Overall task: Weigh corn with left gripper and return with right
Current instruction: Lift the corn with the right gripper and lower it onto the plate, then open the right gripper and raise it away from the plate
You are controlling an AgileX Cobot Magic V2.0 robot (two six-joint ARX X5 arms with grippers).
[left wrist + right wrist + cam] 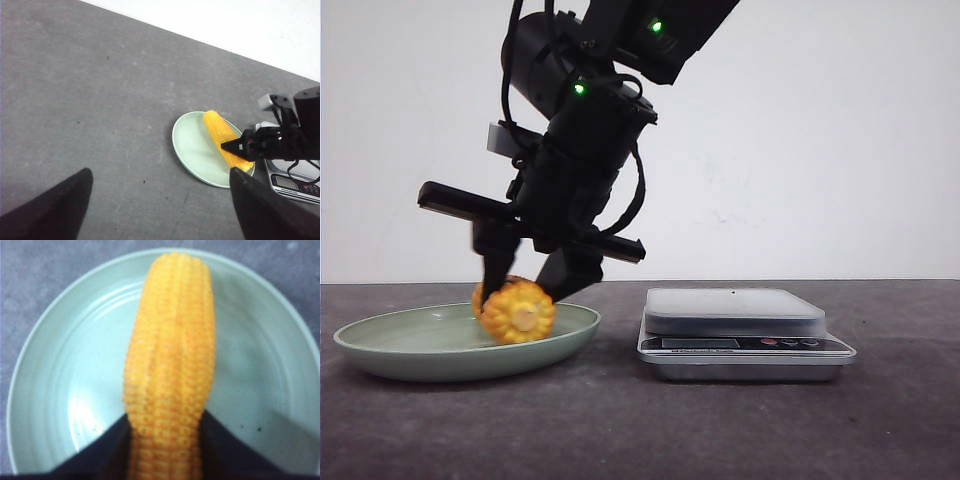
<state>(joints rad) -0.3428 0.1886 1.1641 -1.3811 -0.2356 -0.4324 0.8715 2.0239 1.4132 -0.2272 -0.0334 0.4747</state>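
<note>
Corn (518, 311): lies in the plate (380, 350) at lower left of the front view, pale cut end toward the camera; the right wrist view shows its length running up the middle of the frame over the plate's green floor.
Handling: looks stiff and fairly light, round, so it could roll or twist; the bumpy kernel rows should give the fingers some bite. My guess is a hold across the middle of the cob is steadiest.
Right gripper (527, 287): fingers pinch the corn from both sides, near the cut end, pads touching the kernels.
Left gripper (160, 210): fingers spread wide at the lower edge of its view, holding nothing, well apart from the plate.
Scale (740, 330): just beside the plate, centre-right, nothing on its platform.
</note>
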